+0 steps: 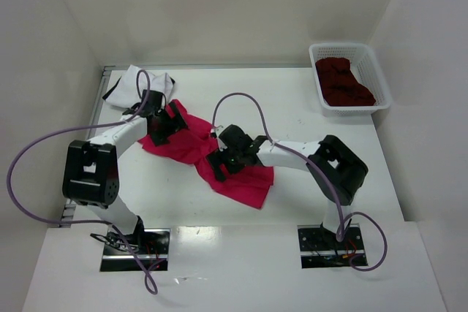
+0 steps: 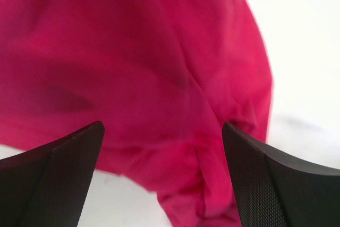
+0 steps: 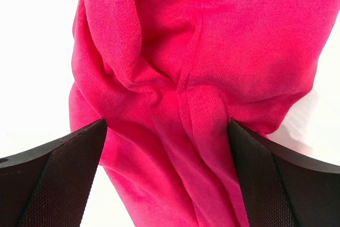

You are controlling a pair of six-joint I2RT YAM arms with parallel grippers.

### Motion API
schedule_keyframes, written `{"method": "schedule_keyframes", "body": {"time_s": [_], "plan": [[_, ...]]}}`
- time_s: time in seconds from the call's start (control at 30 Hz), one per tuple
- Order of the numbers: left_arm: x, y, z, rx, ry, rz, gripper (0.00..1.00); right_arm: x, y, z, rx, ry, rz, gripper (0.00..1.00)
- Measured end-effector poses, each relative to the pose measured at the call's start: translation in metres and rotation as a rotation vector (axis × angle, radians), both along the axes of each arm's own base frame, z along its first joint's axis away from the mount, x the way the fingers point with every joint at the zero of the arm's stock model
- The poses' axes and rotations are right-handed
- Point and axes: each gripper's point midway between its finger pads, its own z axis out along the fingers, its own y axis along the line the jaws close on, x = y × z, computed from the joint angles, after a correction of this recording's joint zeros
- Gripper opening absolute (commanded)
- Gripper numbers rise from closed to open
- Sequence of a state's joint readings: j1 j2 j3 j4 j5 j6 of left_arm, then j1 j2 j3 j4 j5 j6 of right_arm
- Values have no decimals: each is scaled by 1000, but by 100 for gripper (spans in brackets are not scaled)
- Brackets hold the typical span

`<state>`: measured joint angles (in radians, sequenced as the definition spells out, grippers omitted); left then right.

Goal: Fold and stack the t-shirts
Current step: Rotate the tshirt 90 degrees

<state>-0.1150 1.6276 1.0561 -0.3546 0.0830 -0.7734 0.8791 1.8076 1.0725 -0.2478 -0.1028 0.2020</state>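
1. Near the middle of the flat white table lies the bright crimson-red cloth t-shirt. It is bunched and twisted, not flat and not folded yet.
2. Over the far left end of this shirt hangs the left gripper. Its jaws are spread wide and it holds nothing. In the left wrist view its black fingers stand on each side of a red fold at the shirt's edge.
3. Over the twisted part nearer the right end hangs the right gripper. Its jaws are spread wide too, and it holds nothing.
4. I think the two grippers sit apart like this so each can pinch one end and pull the cloth flat.
5. At the far left lies the white cloth t-shirt with dark trim, crumpled, just behind the left gripper.
6. At the far right, well apart, the dark maroon cloth t-shirt sits heaped inside the white plastic lattice basket. It is probably waiting for its turn.
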Motion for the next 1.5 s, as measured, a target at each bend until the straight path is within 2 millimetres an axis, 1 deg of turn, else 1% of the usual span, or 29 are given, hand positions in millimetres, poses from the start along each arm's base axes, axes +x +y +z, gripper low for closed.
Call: {"method": "schedule_keyframes", "body": {"time_s": [0.1, 0.17, 0.23, 0.3, 0.43, 0.53, 0.7, 0.83, 0.97, 1.07, 1.17, 1.27, 1.43, 1.5], "plan": [[9, 6, -18, 27, 34, 55, 99, -1, 0, 0, 16, 0, -16, 100], [11, 9, -32, 50, 68, 82, 99, -2, 1, 1, 27, 2, -22, 100], [13, 9, -41, 65, 89, 104, 99, -4, 1, 1, 44, 9, -27, 100], [20, 8, -38, 73, 76, 111, 99, -7, 2, 3, 62, 18, -30, 100], [29, 3, -40, 83, 76, 117, 99, -17, 4, 5, 93, 56, -38, 100], [37, -3, -40, 97, 68, 108, 99, -28, 8, 5, 105, 79, -35, 100], [57, -27, -39, 112, 37, 56, 99, -46, 20, 6, 117, 108, -18, 100], [67, -52, -38, 116, 12, -17, 99, -55, 24, 7, 127, 128, -32, 100], [82, -82, -37, 118, -12, -113, 99, -64, 19, 9, 143, 155, -72, 100], [96, -110, -35, 117, -38, -189, 99, -70, 12, 9, 137, 176, -112, 100], [108, -133, -33, 114, -61, -252, 99, -71, 7, 9, 123, 182, -161, 100], [115, -149, -33, 108, -65, -295, 99, -69, 6, 8, 110, 182, -198, 100], [131, -159, -32, 103, -74, -325, 99, -60, 6, 6, 67, 187, -268, 100], [138, -163, -32, 102, -77, -328, 99, -51, 4, 6, 61, 184, -306, 100]]}}
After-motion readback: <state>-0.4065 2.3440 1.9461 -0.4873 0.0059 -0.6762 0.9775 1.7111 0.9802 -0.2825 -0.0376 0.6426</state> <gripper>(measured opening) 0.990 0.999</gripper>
